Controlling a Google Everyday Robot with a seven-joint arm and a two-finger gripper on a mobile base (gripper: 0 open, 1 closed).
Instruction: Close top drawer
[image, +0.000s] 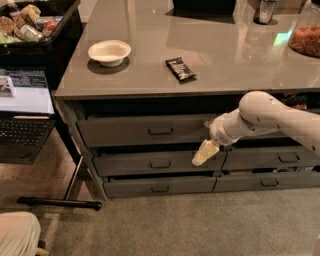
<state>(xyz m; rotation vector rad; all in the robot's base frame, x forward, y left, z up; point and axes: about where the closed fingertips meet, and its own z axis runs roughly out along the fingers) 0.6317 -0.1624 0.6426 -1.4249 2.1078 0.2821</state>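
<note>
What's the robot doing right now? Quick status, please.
Gripper hangs just below the top drawer's right end. Top drawer looks nearly shut. Nothing seen blocking it.

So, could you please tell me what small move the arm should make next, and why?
Probably a short push inward. The top drawer seems to stand slightly forward of the drawer below it, so it may not be fully shut. The gripper sits low at the top drawer's right end.
</note>
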